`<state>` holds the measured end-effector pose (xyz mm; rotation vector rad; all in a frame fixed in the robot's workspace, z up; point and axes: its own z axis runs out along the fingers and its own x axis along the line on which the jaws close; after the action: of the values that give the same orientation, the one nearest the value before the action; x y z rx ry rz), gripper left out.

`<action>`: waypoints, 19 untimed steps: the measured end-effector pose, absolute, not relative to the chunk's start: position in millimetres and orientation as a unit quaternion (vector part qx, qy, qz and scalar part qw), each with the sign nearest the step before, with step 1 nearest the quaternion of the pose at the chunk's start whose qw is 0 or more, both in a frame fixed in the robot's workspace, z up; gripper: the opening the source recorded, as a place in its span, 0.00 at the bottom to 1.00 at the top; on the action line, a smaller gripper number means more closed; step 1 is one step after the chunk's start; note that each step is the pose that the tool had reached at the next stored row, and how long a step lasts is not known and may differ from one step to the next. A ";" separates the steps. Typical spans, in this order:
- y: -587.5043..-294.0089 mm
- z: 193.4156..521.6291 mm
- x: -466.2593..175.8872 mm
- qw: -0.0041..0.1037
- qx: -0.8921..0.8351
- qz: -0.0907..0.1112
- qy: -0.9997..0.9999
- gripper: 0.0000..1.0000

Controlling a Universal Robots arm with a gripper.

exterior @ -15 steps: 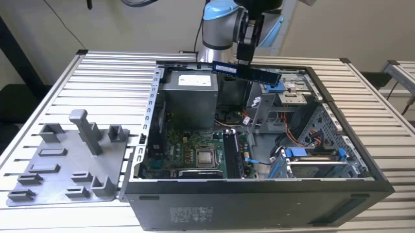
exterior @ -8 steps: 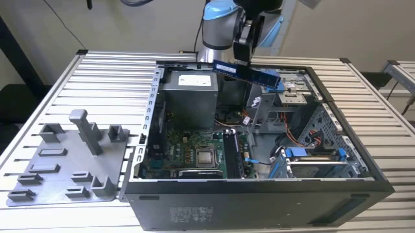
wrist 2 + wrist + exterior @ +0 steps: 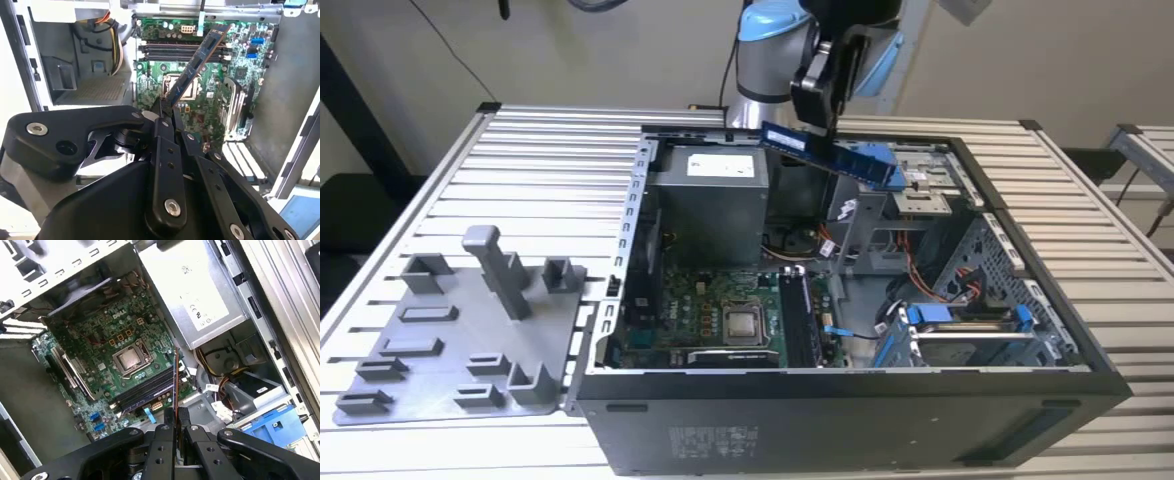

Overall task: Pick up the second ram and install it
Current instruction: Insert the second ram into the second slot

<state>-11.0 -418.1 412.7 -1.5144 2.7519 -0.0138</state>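
Item, exterior view, from that view's left: grey plastic holder tray [image 3: 454, 350] with moulded blocks and an upright post, lying flat on a slatted metal table [image 3: 547, 150]. Just beside it, toward the exterior view's right: black computer case [image 3: 854, 410], lying on its side with the panel off, a pale printed label [image 3: 720, 440] on its near face. Inside, left part: grey power supply [image 3: 707, 195] bearing a white label [image 3: 720, 165]; nearer the camera, a green motherboard [image 3: 707, 320] with a bare square processor [image 3: 744, 324]. Above the case's far edge: gripper [image 3: 825, 128], fingers clamped on the second ram [image 3: 841, 158], a slim dark stick with a white sticker. It is held tilted in the air, clear of the board, its low end toward the exterior view's right. Farther right inside the case: blue plastic bracket [image 3: 927, 313] among cables. Second wrist view: gripper [image 3: 164, 111] grips the middle of the second ram [image 3: 197, 62], which slants out over the long black memory slots [image 3: 180, 50]. First wrist view: second ram [image 3: 176, 385] seen edge-on as a thin line rising from the gripper [image 3: 176, 415], over the memory slots [image 3: 145, 390]; power supply [image 3: 192, 290] with a printed label alongside.
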 end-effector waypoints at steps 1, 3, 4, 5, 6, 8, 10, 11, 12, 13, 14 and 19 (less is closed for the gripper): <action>-418.1 412.5 -11.0 0.000 -0.475 -0.004 0.880 0.14; -418.1 412.2 -11.0 0.000 -0.459 -0.004 0.888 0.14; -418.1 412.0 -11.1 0.000 -0.452 -0.004 0.892 0.14; -418.1 411.8 -11.1 0.000 -0.445 -0.004 0.896 0.14; -418.2 411.7 -11.1 0.000 -0.438 -0.004 0.899 0.14; -418.2 411.4 -11.1 0.000 -0.424 -0.004 0.905 0.14; -418.1 411.1 -11.0 0.000 -0.410 -0.004 0.912 0.14; -418.1 410.9 -11.1 0.000 -0.402 -0.004 0.915 0.14; -418.1 410.8 -11.1 0.000 -0.394 -0.004 0.919 0.14; -418.1 410.6 -11.1 0.000 -0.386 -0.004 0.923 0.14; -418.1 410.4 -11.1 0.000 -0.378 -0.004 0.926 0.14; -418.2 409.7 -11.0 0.000 -0.339 -0.004 0.941 0.14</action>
<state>-11.0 -418.2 409.7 -1.0654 2.9564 -0.0139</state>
